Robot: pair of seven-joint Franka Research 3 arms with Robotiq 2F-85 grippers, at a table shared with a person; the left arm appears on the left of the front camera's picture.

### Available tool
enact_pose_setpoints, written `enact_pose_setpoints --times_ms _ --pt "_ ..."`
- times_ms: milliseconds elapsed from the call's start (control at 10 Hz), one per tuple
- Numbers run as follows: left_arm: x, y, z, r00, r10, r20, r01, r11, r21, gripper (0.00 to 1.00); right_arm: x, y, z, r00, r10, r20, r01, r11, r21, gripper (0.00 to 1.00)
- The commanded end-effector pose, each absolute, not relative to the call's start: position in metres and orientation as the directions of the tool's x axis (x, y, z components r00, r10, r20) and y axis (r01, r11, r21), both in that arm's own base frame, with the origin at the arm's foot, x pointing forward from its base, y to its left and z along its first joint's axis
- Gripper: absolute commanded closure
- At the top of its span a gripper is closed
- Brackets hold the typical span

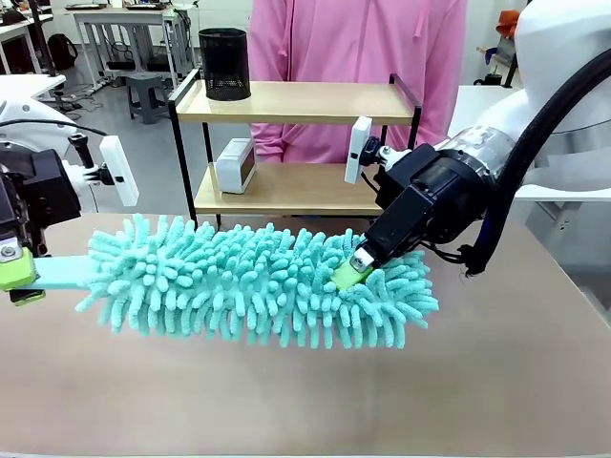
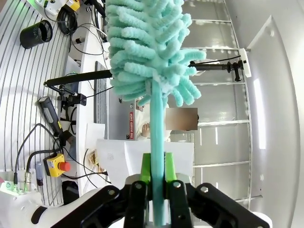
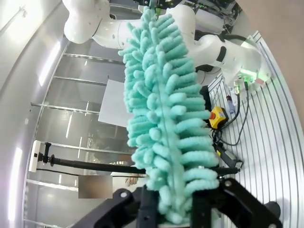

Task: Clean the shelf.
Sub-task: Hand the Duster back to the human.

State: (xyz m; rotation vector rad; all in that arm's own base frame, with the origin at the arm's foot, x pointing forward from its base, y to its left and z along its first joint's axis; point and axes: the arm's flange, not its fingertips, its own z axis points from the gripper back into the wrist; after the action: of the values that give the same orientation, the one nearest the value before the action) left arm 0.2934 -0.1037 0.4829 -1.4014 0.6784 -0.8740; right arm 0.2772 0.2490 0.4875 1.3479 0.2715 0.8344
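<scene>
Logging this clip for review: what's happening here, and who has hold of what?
Both arms hold one teal fluffy duster level above the brown table. The left gripper is shut on its flat handle, and the right gripper is clamped on the fluffy far end. The shelf stands beyond, untouched, with a black mesh cup on its top board and a small white box on the lower one. A person in pink stands behind it.
</scene>
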Motion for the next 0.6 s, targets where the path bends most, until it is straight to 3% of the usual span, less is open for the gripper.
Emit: enact_pose_setpoints --times_ms 0,400,500 --pt "0.2985 -0.1037 0.4873 0.552 -0.826 0.111 0.117 -0.055 -0.992 0.88 0.2794 0.2505 0.4894 0.690 0.666 0.284 -0.361 -0.023 0.932 1.00" --pt "0.3000 -0.1034 0.4869 0.557 -0.823 0.112 0.125 -0.050 -0.991 0.88 0.2788 0.2498 0.4895 0.684 0.677 0.271 -0.340 -0.032 0.940 1.00" --pt "0.3003 -0.1028 0.4879 0.555 -0.823 0.119 0.130 -0.056 -0.990 0.31 0.2791 0.2491 0.4895 0.686 0.675 0.270 -0.341 -0.029 0.940 1.00"
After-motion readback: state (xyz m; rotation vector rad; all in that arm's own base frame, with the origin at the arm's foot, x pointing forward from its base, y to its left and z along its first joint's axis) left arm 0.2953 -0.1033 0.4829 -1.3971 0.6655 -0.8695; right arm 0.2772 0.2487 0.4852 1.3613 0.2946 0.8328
